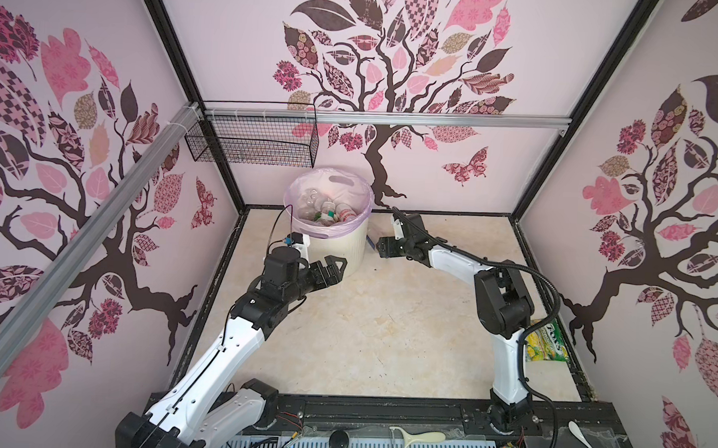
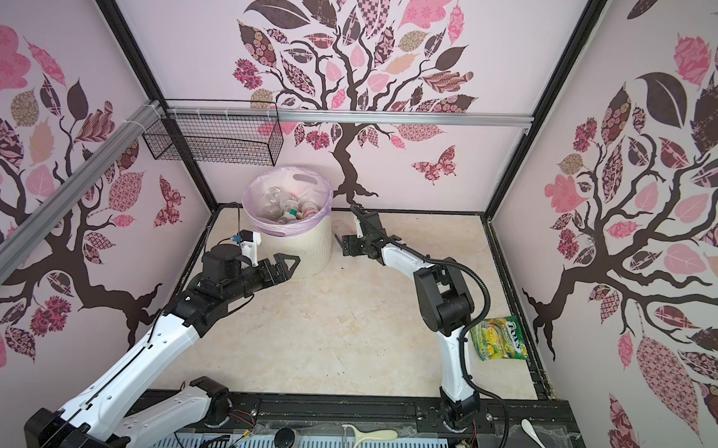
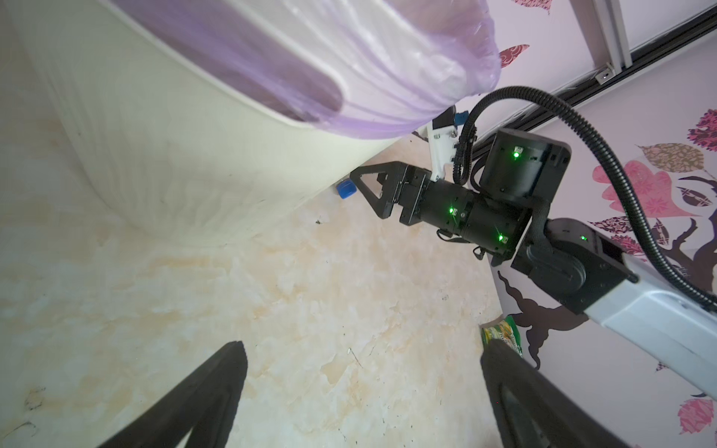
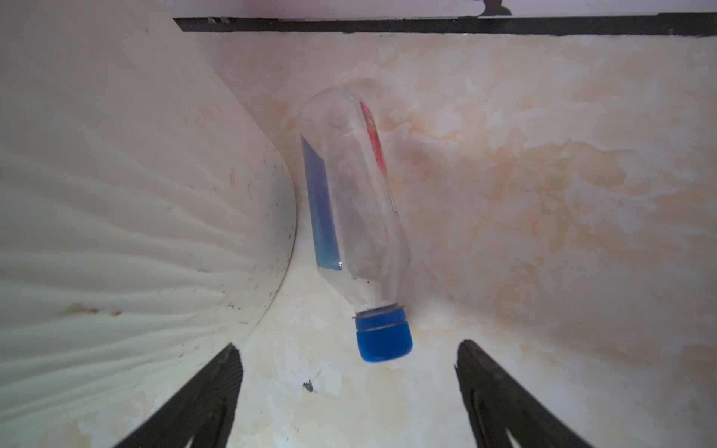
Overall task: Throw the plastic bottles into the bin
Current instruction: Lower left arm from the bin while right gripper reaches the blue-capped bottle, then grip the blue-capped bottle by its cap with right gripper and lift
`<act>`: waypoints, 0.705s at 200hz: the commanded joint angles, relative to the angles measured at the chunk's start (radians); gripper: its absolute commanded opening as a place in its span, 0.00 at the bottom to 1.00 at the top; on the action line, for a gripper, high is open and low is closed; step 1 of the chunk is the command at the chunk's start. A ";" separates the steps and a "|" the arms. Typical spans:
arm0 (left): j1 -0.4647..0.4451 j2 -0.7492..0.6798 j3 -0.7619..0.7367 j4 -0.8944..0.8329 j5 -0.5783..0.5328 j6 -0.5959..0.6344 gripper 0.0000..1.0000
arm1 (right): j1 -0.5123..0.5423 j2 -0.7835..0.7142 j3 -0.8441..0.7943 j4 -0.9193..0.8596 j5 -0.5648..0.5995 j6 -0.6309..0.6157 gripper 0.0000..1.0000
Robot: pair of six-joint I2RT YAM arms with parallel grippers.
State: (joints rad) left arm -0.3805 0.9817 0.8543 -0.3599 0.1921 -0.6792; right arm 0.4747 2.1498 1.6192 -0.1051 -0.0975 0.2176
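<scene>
The cream ribbed bin (image 1: 341, 249) (image 2: 306, 254), lined with a lilac bag, stands at the back of the floor. Several plastic bottles (image 1: 328, 215) (image 2: 291, 213) lie inside it. One clear bottle (image 4: 357, 201) with a blue cap (image 4: 384, 337) (image 3: 345, 190) lies on the floor against the bin's right side. My right gripper (image 1: 379, 246) (image 2: 346, 247) (image 4: 349, 347) is open, low beside the bin, its fingers still above and short of the cap. My left gripper (image 1: 339, 265) (image 2: 291, 263) (image 3: 362, 347) is open and empty in front of the bin.
A black wire mesh basket (image 1: 252, 141) hangs on the back rail above the bin. A green-yellow snack packet (image 1: 548, 341) (image 2: 498, 337) lies by the right wall behind the right arm. A peeler (image 1: 416, 437) and a white spoon (image 1: 581, 434) lie on the front ledge.
</scene>
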 commanded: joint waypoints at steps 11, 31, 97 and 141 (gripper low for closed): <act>0.016 -0.024 -0.018 -0.054 -0.006 0.036 0.98 | -0.004 0.090 0.062 -0.059 0.005 -0.041 0.84; 0.030 -0.020 -0.024 -0.048 0.013 0.039 0.98 | -0.004 0.124 0.096 -0.078 -0.009 -0.041 0.81; 0.108 0.006 -0.045 -0.053 0.059 0.033 0.98 | -0.004 0.173 0.116 -0.088 -0.013 -0.030 0.68; 0.114 0.003 -0.044 -0.059 0.062 0.036 0.98 | -0.004 0.190 0.133 -0.092 -0.010 -0.015 0.52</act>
State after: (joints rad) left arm -0.2707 0.9882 0.8349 -0.4145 0.2390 -0.6552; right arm 0.4747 2.2906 1.7054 -0.1768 -0.1051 0.1917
